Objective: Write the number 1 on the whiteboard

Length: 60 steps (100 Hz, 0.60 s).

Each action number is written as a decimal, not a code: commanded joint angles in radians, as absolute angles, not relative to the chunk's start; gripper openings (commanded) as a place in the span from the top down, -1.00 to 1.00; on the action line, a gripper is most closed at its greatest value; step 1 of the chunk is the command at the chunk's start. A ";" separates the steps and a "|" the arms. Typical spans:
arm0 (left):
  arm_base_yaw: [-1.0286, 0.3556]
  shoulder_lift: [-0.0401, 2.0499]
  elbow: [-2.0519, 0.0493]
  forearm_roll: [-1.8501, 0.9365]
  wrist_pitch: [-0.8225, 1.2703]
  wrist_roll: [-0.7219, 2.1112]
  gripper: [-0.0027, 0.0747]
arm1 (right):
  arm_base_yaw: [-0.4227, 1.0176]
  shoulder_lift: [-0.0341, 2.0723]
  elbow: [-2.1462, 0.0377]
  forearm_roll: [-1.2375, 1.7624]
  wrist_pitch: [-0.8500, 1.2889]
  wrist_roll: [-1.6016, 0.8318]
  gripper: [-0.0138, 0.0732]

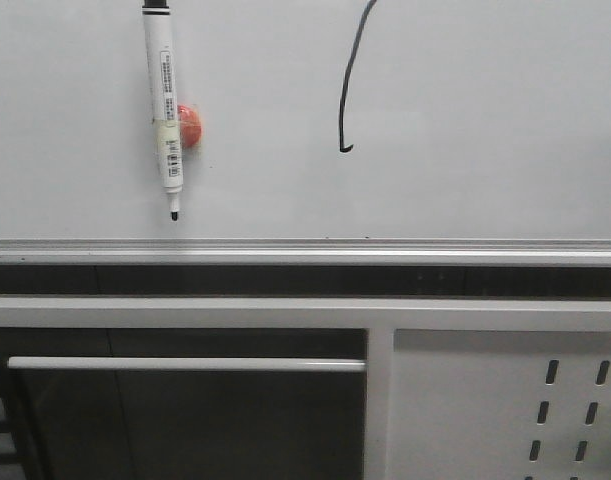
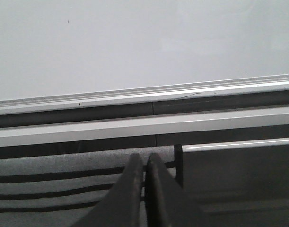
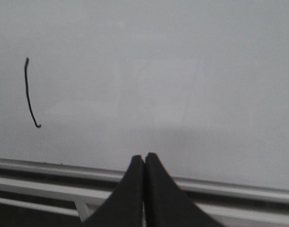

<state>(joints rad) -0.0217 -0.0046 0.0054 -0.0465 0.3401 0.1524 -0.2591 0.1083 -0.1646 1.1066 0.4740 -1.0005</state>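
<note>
Left tool and right tool are sitting closed and empty. The number 1 is showing on the whiteboard. The marker, probably light, rigid and slippery, is hanging uncapped; grasp mid-barrel.

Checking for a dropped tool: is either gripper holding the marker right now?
No. The left gripper and right gripper are both shut on nothing, while the marker hangs on the whiteboard.
</note>
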 commanded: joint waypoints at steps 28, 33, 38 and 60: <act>-0.019 -0.032 0.026 -0.041 0.294 0.143 0.98 | -0.266 0.062 -0.189 0.386 0.297 -0.169 0.86; -0.019 -0.032 0.026 -0.041 0.294 0.143 0.98 | -0.266 0.059 -0.184 0.287 0.253 -0.049 0.86; -0.019 -0.032 0.026 -0.041 0.294 0.143 0.98 | -0.266 0.056 -0.171 0.204 0.197 0.057 0.86; -0.019 -0.032 0.026 -0.041 0.294 0.143 0.98 | -0.264 -0.024 -0.049 -0.029 -0.010 0.345 0.86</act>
<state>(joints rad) -0.0217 -0.0046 0.0054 -0.0465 0.3401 0.1524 -0.2591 0.0032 -0.0679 0.0542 0.1420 0.2593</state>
